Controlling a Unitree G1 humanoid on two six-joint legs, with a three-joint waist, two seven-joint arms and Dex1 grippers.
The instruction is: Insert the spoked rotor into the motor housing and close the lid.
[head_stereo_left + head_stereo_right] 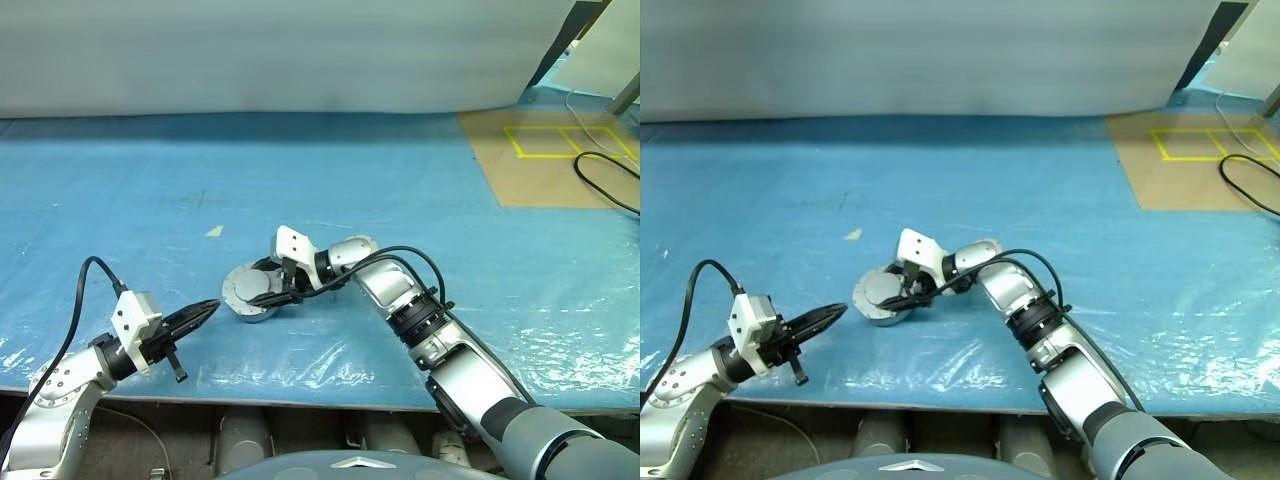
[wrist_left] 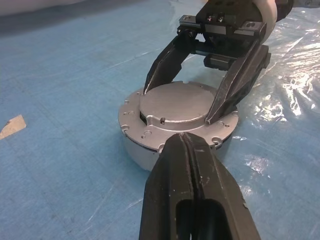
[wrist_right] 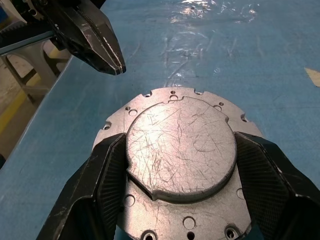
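Lid (image 3: 180, 150) down on motor housing (image 2: 150, 150), centre frame on counter (image 1: 400, 180). Right gripper (image 2: 192, 102) spread, straddling lid. Left gripper (image 1: 205, 310) pressed together, empty, beside. Next, probably: check seating, retract.

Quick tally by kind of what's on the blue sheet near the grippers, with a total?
Motor housing with its lid closed on top: 1
Scrap of tape: 1
Grippers: 2, the left gripper shut and beside the housing, the right gripper spread over the lid
Total: 4
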